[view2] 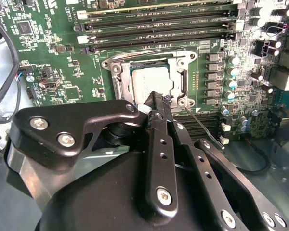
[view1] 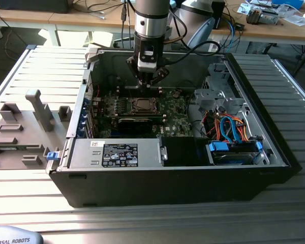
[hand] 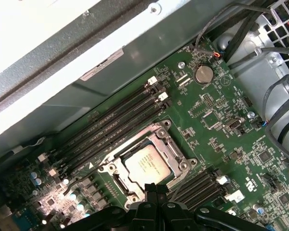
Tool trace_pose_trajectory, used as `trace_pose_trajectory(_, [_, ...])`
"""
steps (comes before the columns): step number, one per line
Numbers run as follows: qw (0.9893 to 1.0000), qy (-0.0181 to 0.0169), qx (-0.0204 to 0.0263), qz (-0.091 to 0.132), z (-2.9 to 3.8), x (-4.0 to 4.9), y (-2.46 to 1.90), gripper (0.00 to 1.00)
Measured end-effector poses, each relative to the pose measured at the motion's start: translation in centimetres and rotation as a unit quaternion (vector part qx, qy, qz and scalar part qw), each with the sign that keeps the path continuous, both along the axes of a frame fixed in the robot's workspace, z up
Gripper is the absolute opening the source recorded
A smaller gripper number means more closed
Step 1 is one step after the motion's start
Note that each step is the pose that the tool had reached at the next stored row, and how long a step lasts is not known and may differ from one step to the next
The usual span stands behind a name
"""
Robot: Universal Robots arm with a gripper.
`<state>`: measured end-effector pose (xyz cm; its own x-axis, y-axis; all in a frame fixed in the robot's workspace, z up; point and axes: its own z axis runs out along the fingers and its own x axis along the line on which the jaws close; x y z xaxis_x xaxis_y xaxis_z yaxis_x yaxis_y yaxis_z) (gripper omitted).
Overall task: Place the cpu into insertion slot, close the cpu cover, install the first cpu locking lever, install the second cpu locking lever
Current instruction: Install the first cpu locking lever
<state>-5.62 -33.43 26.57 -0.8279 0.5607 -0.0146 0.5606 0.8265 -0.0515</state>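
On the slatted counter [view1: 290, 203] we see an open case [view1: 168, 188] lying flat, its green board [view1: 175, 117] facing up. Grey fixtures [view1: 38, 109] stand on the counter at the exterior view's left, close beside the case. Inside it, a silver box [view1: 117, 152] fills the near side, and orange and blue cables [view1: 231, 127] bunch at the exterior view's right.

Over the far middle of the case stands the arm [view1: 151, 20], pointing straight down. Its pincer [view1: 151, 84] hangs close over the socket.

We find the cpu [view2: 149, 79] seated flat in that socket, its dull silver top up. The cover [view2: 116, 77] lies flat over its edges, and its square opening frames the chip. Both wrist views show this. The memory slots [view2: 159, 29] run just beside the socket.

In the second wrist view the black fingers [view2: 159, 144] are drawn together, tips meeting near the middle of one edge of the cover, with nothing seen between them. We cannot tell whether they press on the metal.

A thin wire lever [view2: 149, 52] lies along the cover's edge nearest the memory slots. A second lever [view2: 202, 122] slants away from just beside the fingertips. We cannot tell whether either one is hooked down.
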Motion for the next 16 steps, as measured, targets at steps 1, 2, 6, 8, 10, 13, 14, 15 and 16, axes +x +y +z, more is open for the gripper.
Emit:
trace_pose_trajectory(1, [1.0, 0.0, -0.0004, 0.003, 0.0, 0.0, 0.0, 0.11])
trace_pose_trajectory(2, [1.0, -0.0001, -0.0016, 0.006, -0.01, 0.0, 0.01, 0.11])
trace_pose_trajectory(6, [0.9999, 0.0, -0.0037, 0.016, 0.0, 0.0, 0.0, 0.11])
trace_pose_trajectory(8, [0.9998, 0.0, -0.0038, 0.017, 0.0, 0.0, 0.0, 0.11])
trace_pose_trajectory(10, [0.9998, 0.0, -0.0038, 0.019, 0.0, 0.0, 0.0, 0.11])
trace_pose_trajectory(13, [0.9997, 0.0, -0.0041, 0.023, 0.0, 0.0, 0.0, 0.11])
trace_pose_trajectory(14, [0.9997, 0.0, -0.0042, 0.024, 0.0, 0.0, 0.0, 0.11])
trace_pose_trajectory(15, [0.9997, 0.0, -0.0045, 0.025, 0.0, 0.0, 0.0, 0.11])
trace_pose_trajectory(16, [0.9996, 0.0, -0.0045, 0.027, 0.0, 0.0, 0.0, 0.11])
